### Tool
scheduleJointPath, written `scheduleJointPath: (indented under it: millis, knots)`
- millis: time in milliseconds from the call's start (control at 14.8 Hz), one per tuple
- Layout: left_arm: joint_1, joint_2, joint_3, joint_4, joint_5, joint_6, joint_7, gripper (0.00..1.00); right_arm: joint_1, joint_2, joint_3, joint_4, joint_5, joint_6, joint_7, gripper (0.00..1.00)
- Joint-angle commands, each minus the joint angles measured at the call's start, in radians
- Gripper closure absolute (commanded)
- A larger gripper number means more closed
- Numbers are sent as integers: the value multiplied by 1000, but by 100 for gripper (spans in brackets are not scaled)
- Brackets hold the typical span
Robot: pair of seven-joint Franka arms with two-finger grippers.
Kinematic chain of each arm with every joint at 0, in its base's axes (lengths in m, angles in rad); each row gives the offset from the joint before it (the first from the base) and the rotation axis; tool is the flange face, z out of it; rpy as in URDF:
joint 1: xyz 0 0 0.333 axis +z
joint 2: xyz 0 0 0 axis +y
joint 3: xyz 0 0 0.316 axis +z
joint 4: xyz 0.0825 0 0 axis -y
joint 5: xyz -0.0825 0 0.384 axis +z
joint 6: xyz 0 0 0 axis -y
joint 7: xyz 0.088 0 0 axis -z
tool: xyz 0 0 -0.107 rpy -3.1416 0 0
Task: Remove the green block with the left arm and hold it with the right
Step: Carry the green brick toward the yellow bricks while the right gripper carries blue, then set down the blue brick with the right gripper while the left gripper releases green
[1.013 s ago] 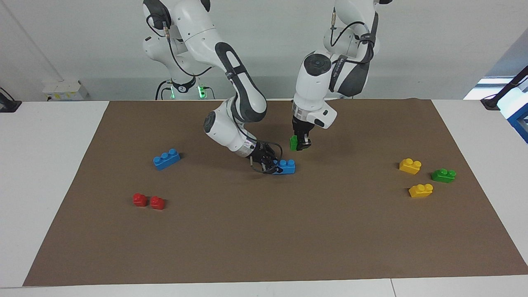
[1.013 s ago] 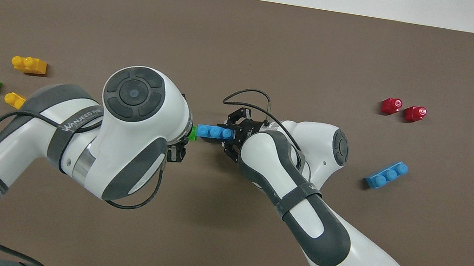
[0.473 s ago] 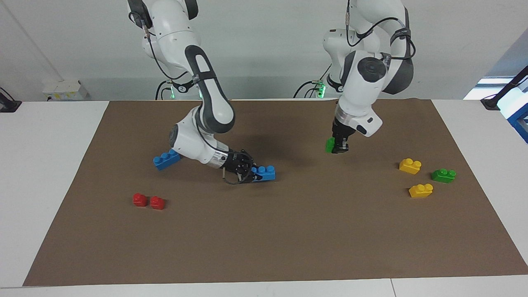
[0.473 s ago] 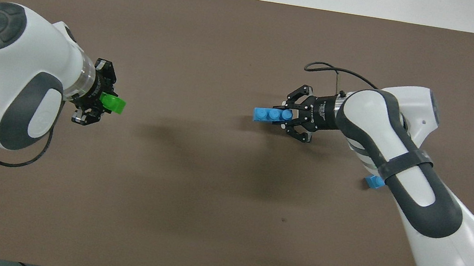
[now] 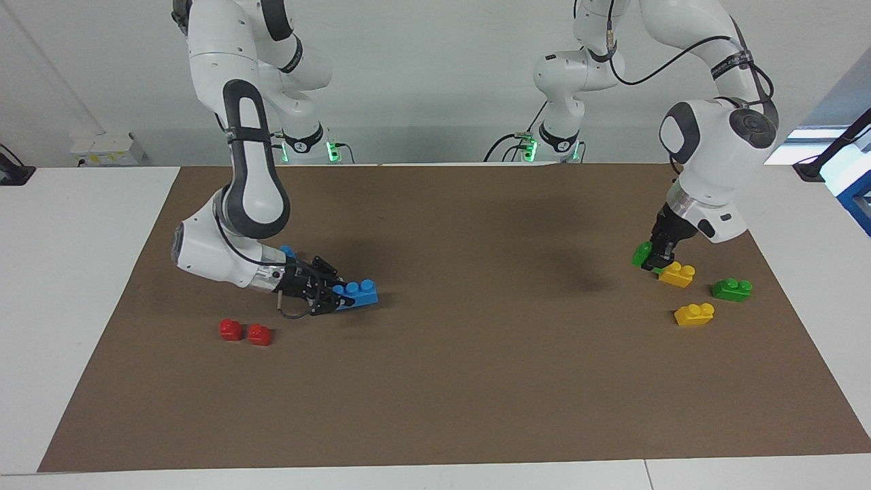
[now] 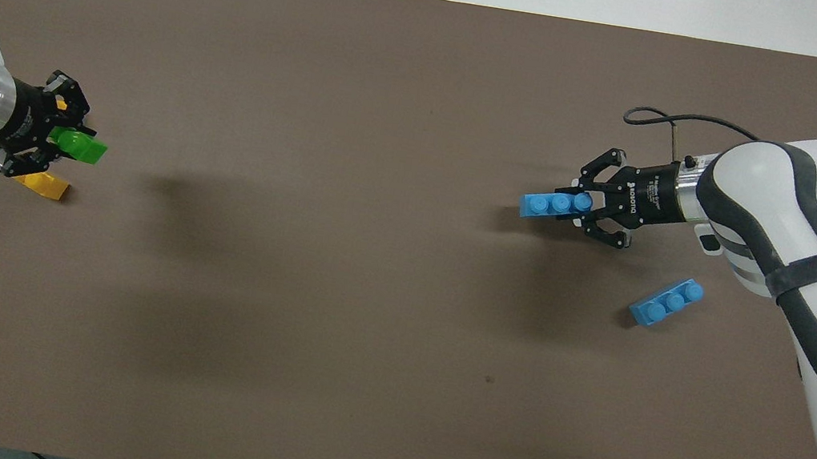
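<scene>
A big brown mat (image 5: 449, 381) was spread over the white table (image 5: 75, 272), and every place here is told from that mat.

The right arm (image 5: 238, 170) was bent low over the mat at its own end. The right gripper (image 5: 325, 294) was closed on one end of a blue brick (image 5: 357, 292) with three bumps, and the brick was held just above the mat with its free end pointed at the mat's middle. In the overhead view the same gripper (image 6: 600, 206) and the same brick (image 6: 554, 203) could be seen.

The left arm (image 5: 714, 136) was reached over the mat's left-arm end. The left gripper (image 5: 659, 257) was closed on the green block (image 5: 641, 253), which was held tilted in the air, well above the mat. From above, the green block (image 6: 82, 147) was seen sticking out of the black fingers (image 6: 59, 129).

Just under the left gripper, a yellow brick (image 5: 677, 273) was lying on the mat. A second yellow brick (image 5: 694, 314) and a darker green brick (image 5: 732, 289) were lying near it, close to the same edge of the mat.

A second blue brick (image 6: 665, 302) was lying on the mat at the right-arm end, close by the right gripper. Two small red blocks (image 5: 245, 331) were set side by side on the mat there too.
</scene>
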Motion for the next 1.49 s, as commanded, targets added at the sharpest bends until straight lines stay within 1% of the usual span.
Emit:
scheduleJointPath:
  millis: [0, 135, 473, 675, 810, 878, 1013, 1080, 1215, 1283, 1350, 1418]
  knots:
    - [15, 64, -11, -7, -21, 111, 48, 100, -69, 0, 17, 17, -58, -43, -34, 100]
    - [16, 90, -11, -5, -19, 151, 48, 100, -102, 1, 17, 34, -84, -78, -56, 100]
    - [16, 197, -7, 21, -7, 243, 60, 100, -145, 4, 17, 16, -90, -86, -132, 100]
    - [18, 236, -7, 52, -7, 240, 62, 100, -146, 0, 17, -27, -89, -52, -184, 100]
    - [19, 265, -7, 67, -7, 234, 60, 100, -146, 7, 17, -38, -87, -40, -208, 100]
    - [19, 277, -7, 88, -7, 219, 60, 100, -148, 6, 17, -48, -87, -24, -212, 100]
    - [19, 320, -7, 156, -10, 142, 54, 100, -146, 4, 17, -59, -87, -17, -222, 100]
    - [21, 334, -5, 174, -18, 121, 53, 100, -145, 4, 17, -59, -87, -15, -225, 100]
    - [58, 337, -5, 180, -24, 113, 54, 100, -133, 4, 16, -59, -89, 2, -224, 100]
    - [56, 337, -5, 177, -25, 113, 54, 100, -126, 3, 15, -65, -89, 14, -222, 81]
    - [56, 337, -5, 173, -25, 114, 56, 100, -125, 1, 15, -71, -89, 22, -219, 34]
    - [53, 337, -5, 165, -24, 122, 56, 100, -120, 3, 15, -71, -89, 23, -209, 19]
